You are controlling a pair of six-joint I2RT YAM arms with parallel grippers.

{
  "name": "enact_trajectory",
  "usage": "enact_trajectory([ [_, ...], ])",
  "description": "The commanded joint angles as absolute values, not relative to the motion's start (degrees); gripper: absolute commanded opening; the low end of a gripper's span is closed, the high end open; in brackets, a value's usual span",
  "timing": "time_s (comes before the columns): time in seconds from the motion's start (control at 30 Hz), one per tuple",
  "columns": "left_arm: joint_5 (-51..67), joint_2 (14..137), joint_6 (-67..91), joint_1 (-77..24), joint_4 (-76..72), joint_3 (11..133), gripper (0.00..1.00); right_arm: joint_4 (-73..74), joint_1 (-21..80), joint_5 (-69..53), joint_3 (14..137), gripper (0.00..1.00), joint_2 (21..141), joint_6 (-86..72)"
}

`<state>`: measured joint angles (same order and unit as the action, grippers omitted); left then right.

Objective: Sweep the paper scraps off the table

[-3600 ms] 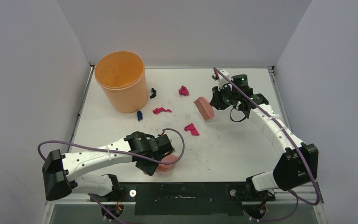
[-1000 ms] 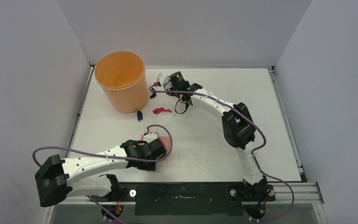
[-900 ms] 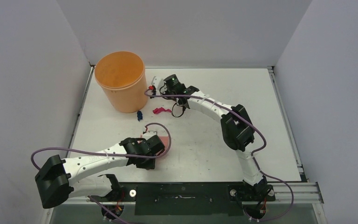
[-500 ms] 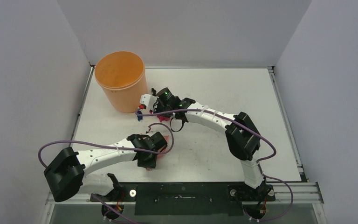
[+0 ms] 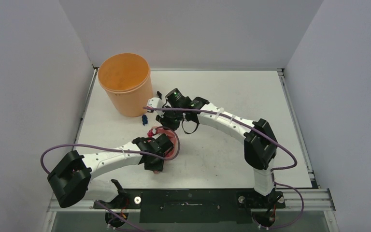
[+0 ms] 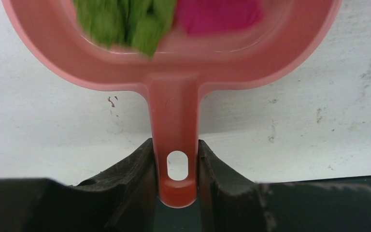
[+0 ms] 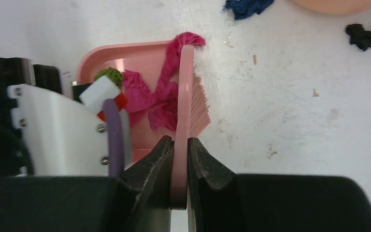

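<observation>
White links [image 5: 222, 123], black joints [image 5: 259, 149], purple cables [image 5: 96, 146]; left claw [image 6: 176, 150], right claw [image 7: 179, 145] black.

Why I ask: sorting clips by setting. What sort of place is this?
Probably a robot test cell: bare grey walls enclose a scuffed white table, with the left arm and right arm bolted at its near edge.

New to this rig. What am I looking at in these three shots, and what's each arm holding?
Two robot arms are bolted at the near edge of a white table. The overhead picture shows both; the other two come from a camera on each wrist. The left gripper is shut on the handle of a pink dustpan holding green and magenta paper scraps. The right gripper is shut on a pink brush, held at the pan's open edge. A dark blue scrap and a black scrap lie loose near the orange bucket.
</observation>
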<state>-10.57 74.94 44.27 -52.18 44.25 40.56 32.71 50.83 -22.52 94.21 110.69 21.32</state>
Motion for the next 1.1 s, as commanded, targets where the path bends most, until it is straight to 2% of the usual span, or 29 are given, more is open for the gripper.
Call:
enact_trajectory([
  [0.0, -12.17, 74.4, 43.7, -51.98, 41.77, 43.06, 0.0, 45.62, 51.53, -33.53, 96.78, 0.05, 107.04, 12.91],
  [0.3, -15.71, 66.73, 45.57, -52.18, 42.94, 41.36, 0.0, 48.6, 49.79, -22.9, 96.44, 0.05, 97.02, 12.43],
  [0.7, -21.35, 58.44, 44.3, -53.3, 44.31, 42.37, 0.0, 50.41, 32.27, -33.28, 98.71, 0.05, 89.31, 11.98],
  [1.07, -23.24, 58.08, 42.99, -53.29, 47.17, 46.58, 0.0, 37.91, 20.56, -35.46, 83.39, 0.05, 81.23, 5.25],
])
